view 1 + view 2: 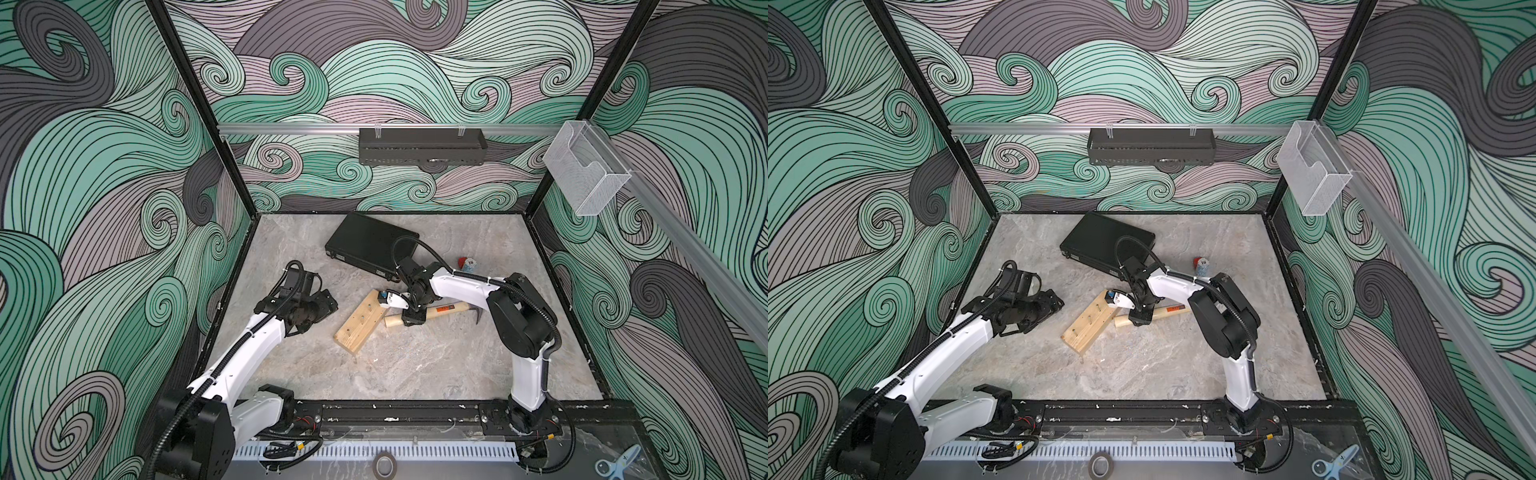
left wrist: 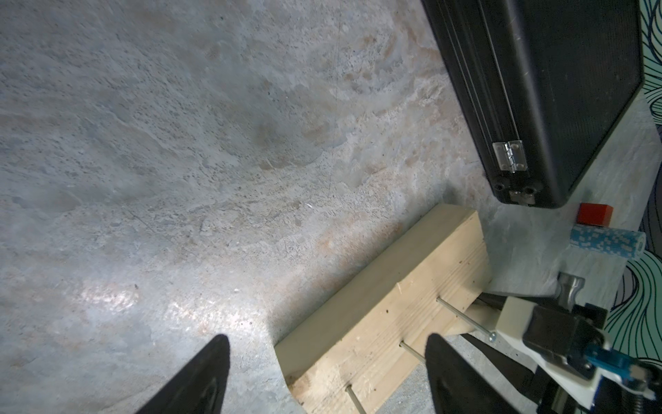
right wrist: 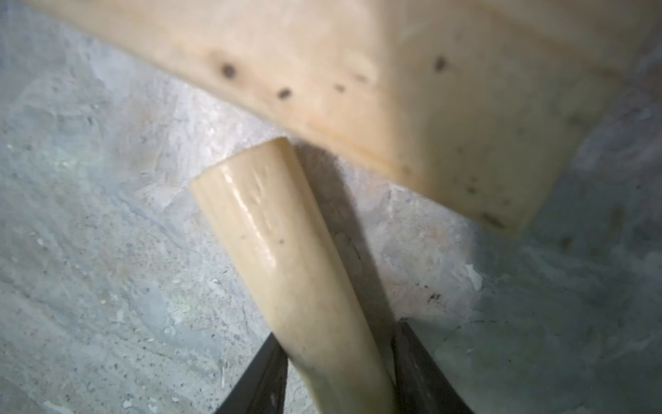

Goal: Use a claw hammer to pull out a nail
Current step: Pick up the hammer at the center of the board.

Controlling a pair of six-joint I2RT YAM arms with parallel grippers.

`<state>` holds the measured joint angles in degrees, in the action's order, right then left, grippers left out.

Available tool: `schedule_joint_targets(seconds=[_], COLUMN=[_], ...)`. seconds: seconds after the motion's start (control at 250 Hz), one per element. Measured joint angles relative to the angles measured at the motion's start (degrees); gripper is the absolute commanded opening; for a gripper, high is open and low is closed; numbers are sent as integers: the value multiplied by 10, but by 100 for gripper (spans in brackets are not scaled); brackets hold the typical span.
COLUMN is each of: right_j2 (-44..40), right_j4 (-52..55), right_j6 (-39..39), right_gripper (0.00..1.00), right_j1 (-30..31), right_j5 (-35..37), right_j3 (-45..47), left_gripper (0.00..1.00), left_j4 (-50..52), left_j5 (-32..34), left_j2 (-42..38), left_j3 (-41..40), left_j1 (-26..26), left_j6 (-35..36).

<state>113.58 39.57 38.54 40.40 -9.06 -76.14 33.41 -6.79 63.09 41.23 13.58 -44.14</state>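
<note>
The claw hammer (image 1: 442, 311) (image 1: 1173, 309) lies on the stone floor, its pale handle end beside a wooden block (image 1: 359, 322) (image 1: 1088, 328). Its grey head (image 1: 478, 316) points right. My right gripper (image 1: 413, 318) (image 1: 1139, 319) (image 3: 340, 358) reaches down over the handle (image 3: 286, 251), with one dark finger on each side of it, not yet shut on the wood. Three thin nails (image 2: 462, 317) stick out of the block (image 2: 387, 308). My left gripper (image 1: 326, 304) (image 2: 326, 372) hangs open to the left of the block, holding nothing.
A black case (image 1: 365, 245) (image 2: 537, 89) lies behind the block. A red block (image 2: 594, 214) and a blue-and-white roll (image 1: 470, 266) sit right of the case. Scissors (image 1: 619, 461) and a tape roll (image 1: 384, 465) lie on the front ledge. Patterned walls enclose the floor.
</note>
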Motion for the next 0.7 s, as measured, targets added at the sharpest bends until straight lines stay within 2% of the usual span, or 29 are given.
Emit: schedule_joint_targets(seconds=[0.431,0.503,0.599,0.699], right_j2=[0,1,6,12], right_j4=[2,1,4,8], right_j6=[-66,-78,-96,-111], right_gripper=[27,30,45,51], right_j1=[-34,-42,-49,-50], right_j5=[3,4,5,6], right_j3=[-1,-1,-8,-19], left_gripper=[84,84,84,84], left_j4=[0,0,0,0], left_j5=[3,3,3,3], left_j2=[0,0,0,0], left_j3=[0,0,0,1], left_j1=[0,0,0,0], left_j6=[0,0,2,4])
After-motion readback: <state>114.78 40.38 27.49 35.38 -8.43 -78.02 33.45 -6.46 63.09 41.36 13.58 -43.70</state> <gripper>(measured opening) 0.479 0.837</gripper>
